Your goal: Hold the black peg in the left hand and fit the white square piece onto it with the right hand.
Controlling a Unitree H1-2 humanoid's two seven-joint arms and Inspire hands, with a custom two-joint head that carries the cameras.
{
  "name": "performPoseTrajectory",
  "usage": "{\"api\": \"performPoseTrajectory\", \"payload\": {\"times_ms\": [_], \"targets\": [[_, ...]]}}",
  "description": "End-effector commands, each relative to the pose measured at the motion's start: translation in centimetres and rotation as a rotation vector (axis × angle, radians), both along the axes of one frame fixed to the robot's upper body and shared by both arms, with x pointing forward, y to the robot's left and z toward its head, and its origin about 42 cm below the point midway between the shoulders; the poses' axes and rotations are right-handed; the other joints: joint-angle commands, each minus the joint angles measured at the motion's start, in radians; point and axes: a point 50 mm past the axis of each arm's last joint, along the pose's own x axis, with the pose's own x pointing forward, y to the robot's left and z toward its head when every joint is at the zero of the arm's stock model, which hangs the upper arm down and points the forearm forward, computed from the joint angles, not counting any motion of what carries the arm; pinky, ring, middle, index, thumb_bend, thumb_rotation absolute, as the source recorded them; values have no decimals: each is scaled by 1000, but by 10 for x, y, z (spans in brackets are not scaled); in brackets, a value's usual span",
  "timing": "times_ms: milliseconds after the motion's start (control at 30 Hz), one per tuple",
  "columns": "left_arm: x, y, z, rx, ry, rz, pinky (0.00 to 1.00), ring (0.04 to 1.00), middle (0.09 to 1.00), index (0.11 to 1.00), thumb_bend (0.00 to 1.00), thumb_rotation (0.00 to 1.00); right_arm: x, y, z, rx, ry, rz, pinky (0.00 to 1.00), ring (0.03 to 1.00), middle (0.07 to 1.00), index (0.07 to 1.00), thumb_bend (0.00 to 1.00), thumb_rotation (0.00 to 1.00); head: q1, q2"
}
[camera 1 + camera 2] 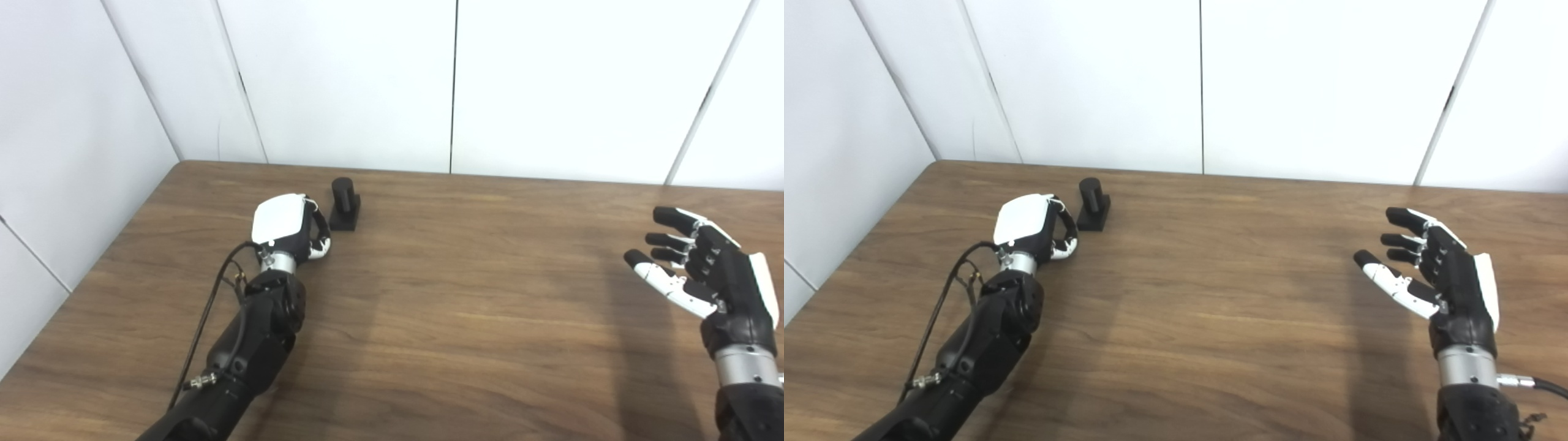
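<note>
The black peg [344, 205] stands upright on its square base at the back of the wooden table [465, 318]. My left hand [288, 231] rests just left of the peg, white back facing up and thumb curved toward the base; a small gap shows between them and it holds nothing. Most of its fingers are hidden behind the hand's back. Far to the right, my right hand [1433, 272] hovers above the table with its fingers spread, palm turned left, holding nothing. No white square piece appears in either view.
White wall panels [453, 86] close off the table's back and left sides. The left forearm [245, 349] with its cable lies across the table's front left part.
</note>
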Motion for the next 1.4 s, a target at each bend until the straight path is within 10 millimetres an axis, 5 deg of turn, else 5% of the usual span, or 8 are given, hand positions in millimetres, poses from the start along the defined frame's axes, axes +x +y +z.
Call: {"api": "performPoseTrajectory", "payload": {"times_ms": [0, 367, 900, 1367], "targets": [[-3, 11, 0, 31, 42, 26, 823, 901, 900, 706, 984, 575, 4, 2, 21, -10, -89, 14, 673, 703, 790, 722, 552, 138, 0, 2], [-3, 5, 8, 71, 65, 15, 908, 970, 972, 806, 1000, 741, 5, 0, 21, -23, -88, 12, 667, 696, 783, 723, 552, 150, 1, 5], [0, 1, 18, 59, 23, 57, 905, 980, 993, 869, 1000, 750, 9, 0, 22, -12, -98, 12, 649, 690, 775, 708, 569, 161, 1, 6], [-9, -9, 114, 76, -263, 25, 935, 1000, 1000, 881, 1000, 772, 11, 1, 21, -14, -97, 14, 656, 693, 767, 708, 559, 139, 11, 1]]}}
